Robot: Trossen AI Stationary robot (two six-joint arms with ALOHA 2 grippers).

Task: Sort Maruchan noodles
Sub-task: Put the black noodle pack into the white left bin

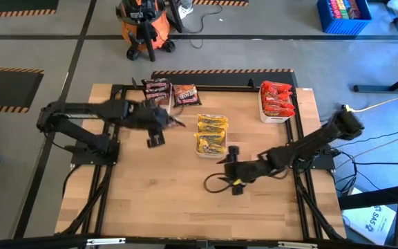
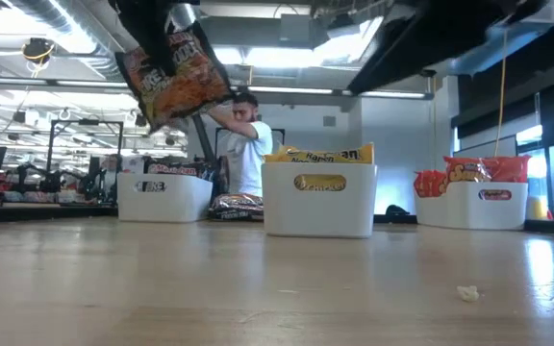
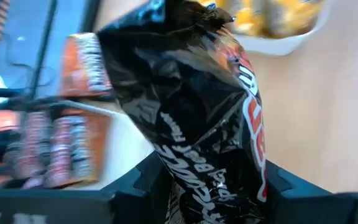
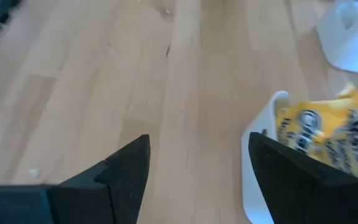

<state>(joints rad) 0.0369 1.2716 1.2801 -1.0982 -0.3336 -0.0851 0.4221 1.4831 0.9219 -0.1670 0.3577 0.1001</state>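
Light wooden table [image 1: 164, 200], three white trays [image 2: 319, 200] on it, loose dark packet [image 2: 236, 205], perhaps touching the left tray

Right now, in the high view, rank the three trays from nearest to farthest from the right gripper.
From the right gripper, fingers open and empty, near the table's middle:
1. Tray of yellow packets, just behind it at centre.
2. Tray of red packets, back right corner.
3. Tray of dark packets, back left, beyond the left gripper holding a dark packet.
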